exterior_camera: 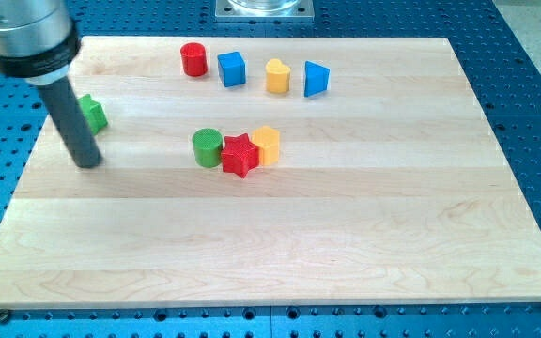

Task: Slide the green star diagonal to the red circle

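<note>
The green star [93, 114] lies near the board's left edge, partly hidden behind my rod. My tip [86, 163] rests on the board just below and slightly left of the star. The red circle [193, 59] stands near the view's top, well to the right of and above the star.
A blue cube [232, 69], a yellow heart [277, 76] and a blue triangular block [316, 79] line up right of the red circle. A green cylinder [208, 147], a red star [239, 155] and a yellow hexagonal block [266, 145] cluster mid-board. The wooden board [270, 253] sits on a blue perforated table.
</note>
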Controlling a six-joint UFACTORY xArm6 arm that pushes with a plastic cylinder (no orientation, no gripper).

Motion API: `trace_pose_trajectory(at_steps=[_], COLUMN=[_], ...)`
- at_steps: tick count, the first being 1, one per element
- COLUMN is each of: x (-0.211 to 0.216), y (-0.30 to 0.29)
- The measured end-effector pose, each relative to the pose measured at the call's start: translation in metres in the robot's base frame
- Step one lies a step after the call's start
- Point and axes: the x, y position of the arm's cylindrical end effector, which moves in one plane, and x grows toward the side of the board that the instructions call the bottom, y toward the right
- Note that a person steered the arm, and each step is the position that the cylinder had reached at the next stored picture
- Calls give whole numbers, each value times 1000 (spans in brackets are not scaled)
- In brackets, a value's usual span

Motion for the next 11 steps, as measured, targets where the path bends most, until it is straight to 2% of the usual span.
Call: trace_pose_trajectory(at_steps=[1,2,3,4,5,6,7,8,9,11], x=[-58,-111,-79,-65,-113,-119,-85,-115,-138,-120], y=[8,59,56,-19,17,24,79,108,92,55])
